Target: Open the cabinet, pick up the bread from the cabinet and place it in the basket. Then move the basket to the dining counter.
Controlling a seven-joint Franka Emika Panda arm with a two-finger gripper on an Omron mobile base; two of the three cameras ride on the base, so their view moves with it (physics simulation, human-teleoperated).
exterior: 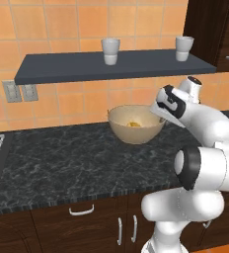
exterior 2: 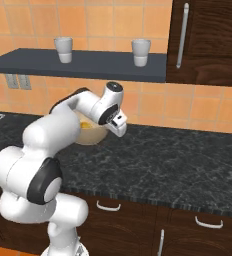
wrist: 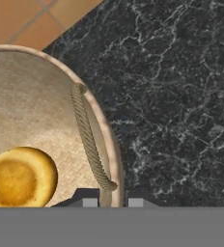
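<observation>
We are pinching the basket [wrist: 115, 159] rim with the gripper [wrist: 113, 201] pressed together; bread [wrist: 20, 176] inside, lifting level advisable.

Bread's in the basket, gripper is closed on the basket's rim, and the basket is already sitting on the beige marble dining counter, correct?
Not quite. The bread is in the basket and the gripper is shut on its rim, but the basket sits on the black-speckled worktop below the shelf, not the dining counter. The left base view shows this.
</observation>
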